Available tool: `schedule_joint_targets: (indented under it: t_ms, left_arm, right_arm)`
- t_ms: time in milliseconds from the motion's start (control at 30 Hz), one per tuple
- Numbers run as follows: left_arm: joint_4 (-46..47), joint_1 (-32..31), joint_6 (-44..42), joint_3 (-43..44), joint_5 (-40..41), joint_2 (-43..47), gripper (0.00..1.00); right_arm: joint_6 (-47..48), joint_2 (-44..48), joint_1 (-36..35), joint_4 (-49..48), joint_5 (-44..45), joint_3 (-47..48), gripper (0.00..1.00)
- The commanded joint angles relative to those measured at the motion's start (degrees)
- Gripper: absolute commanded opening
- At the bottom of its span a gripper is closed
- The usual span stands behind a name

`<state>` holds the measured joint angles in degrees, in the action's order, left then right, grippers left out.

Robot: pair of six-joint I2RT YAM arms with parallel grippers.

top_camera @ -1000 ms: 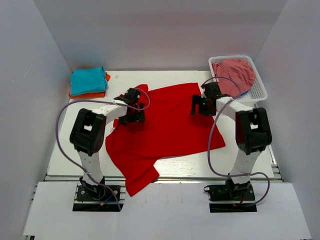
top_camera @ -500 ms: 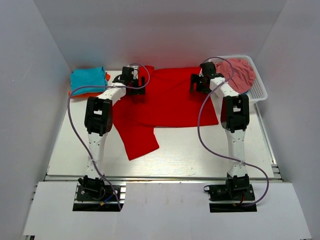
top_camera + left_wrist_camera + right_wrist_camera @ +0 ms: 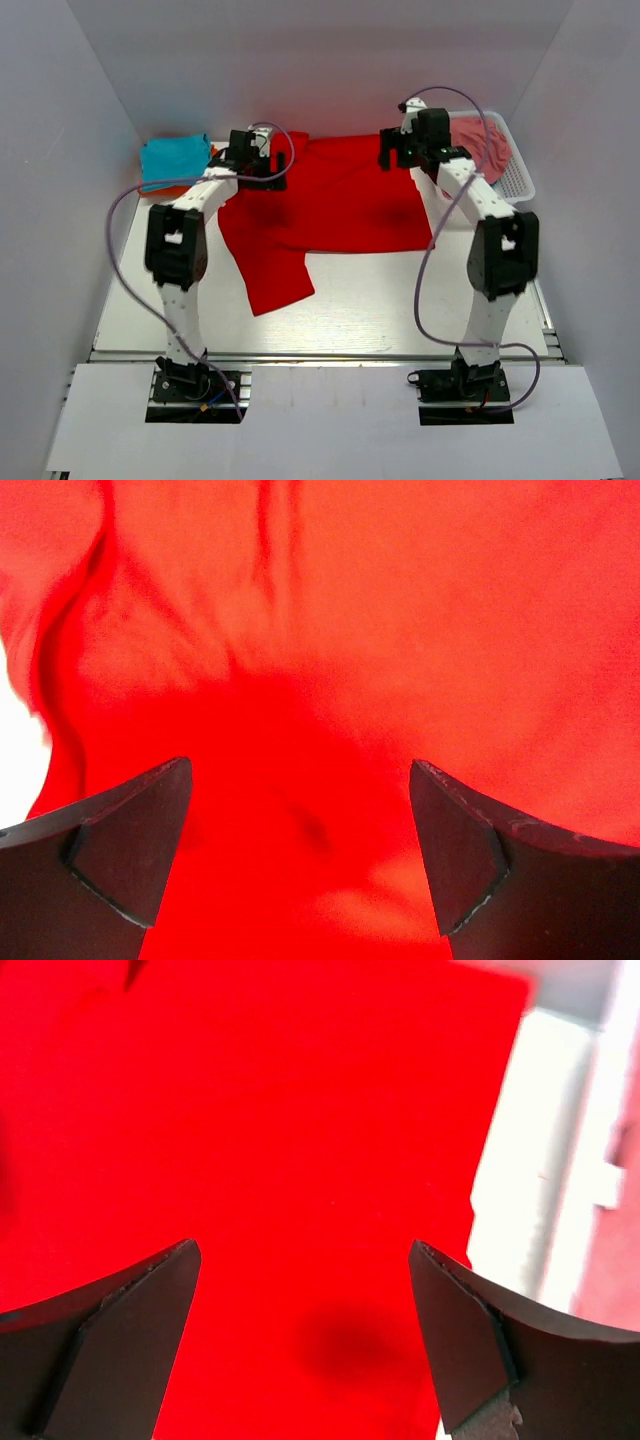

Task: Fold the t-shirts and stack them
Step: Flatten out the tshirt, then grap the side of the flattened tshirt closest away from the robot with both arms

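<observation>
The bright red t-shirt (image 3: 340, 200) lies spread flat across the far half of the table, with one part hanging toward the near left (image 3: 275, 280). My left gripper (image 3: 262, 166) hovers open over its far left corner. My right gripper (image 3: 398, 152) hovers open over its far right edge. In the left wrist view the gripper (image 3: 298, 763) has wide jaws with only red cloth (image 3: 400, 630) below. The right wrist view shows the same: the gripper (image 3: 303, 1245) is empty over red cloth (image 3: 250, 1110). The folded teal t-shirt (image 3: 175, 158) lies on the orange one (image 3: 160, 188) at the far left.
A white basket (image 3: 518, 178) holding pink cloth (image 3: 488, 140) stands at the far right, close to my right arm. Grey walls close in the left, right and back. Bare white table (image 3: 400, 300) lies in front of the red shirt.
The red shirt moved from the table's middle to the far side. The shirt now lies flat, the jaws are open, and both wrists have lifted slightly.
</observation>
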<state>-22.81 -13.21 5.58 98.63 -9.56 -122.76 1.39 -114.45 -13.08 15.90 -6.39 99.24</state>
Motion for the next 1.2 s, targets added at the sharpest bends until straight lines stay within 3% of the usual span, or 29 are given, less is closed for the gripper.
schedule_joint_targets:
  t_ms: [0, 133, 333, 500, 533, 700, 933, 1067, 1133, 1167]
  left_arm:
    - [-0.7, -1.3, 3.4, -9.0, 2.0, 15.8, 1.0]
    - [0.5, -1.8, 10.0, -29.0, 0.7, 28.3, 1.0]
    - [-3.7, -5.3, 17.3, -49.9, -8.0, 40.0, 1.0]
    - [-12.3, -9.5, 20.8, -58.8, -9.6, 48.3, 1.0]
    - [-16.0, -10.6, 21.3, -59.4, -7.2, 50.1, 1.0]
    - [-16.9, -12.5, 21.9, -62.7, -5.1, 51.4, 0.98]
    - [-10.8, -14.3, 25.0, -66.0, -3.9, 47.9, 0.82]
    - [-8.0, -15.3, 25.0, -66.0, -2.7, 44.7, 0.67]
    - [-7.4, -15.4, 25.0, -66.0, -2.7, 43.7, 0.54]
    - [-7.4, -15.4, 25.0, -65.4, -2.1, 43.1, 0.39]
  right_arm:
    - [-3.8, 8.5, 0.5, -4.2, 4.6, -10.5, 0.9]
    - [-8.1, 17.8, 0.6, -6.6, 12.1, -26.8, 0.9]
    - [-24.9, 27.8, 1.8, -0.4, 26.1, -38.8, 0.9]
    - [-28.6, 28.8, 4.2, 0.4, 23.6, -44.6, 0.9]
    - [-29.0, 28.4, 4.6, 0.4, 22.2, -45.1, 0.8]
    - [-28.4, 26.4, 6.1, -1.7, 18.6, -47.7, 0.62]
    - [-26.4, 22.6, 7.0, -4.6, 18.0, -47.5, 0.58]
    - [-25.6, 20.9, 7.1, -6.4, 14.6, -47.6, 0.4]
    - [-24.9, 20.2, 7.1, -8.2, 13.3, -47.5, 0.31]
    - [-24.2, 20.0, 7.2, -8.4, 12.6, -46.7, 0.21]
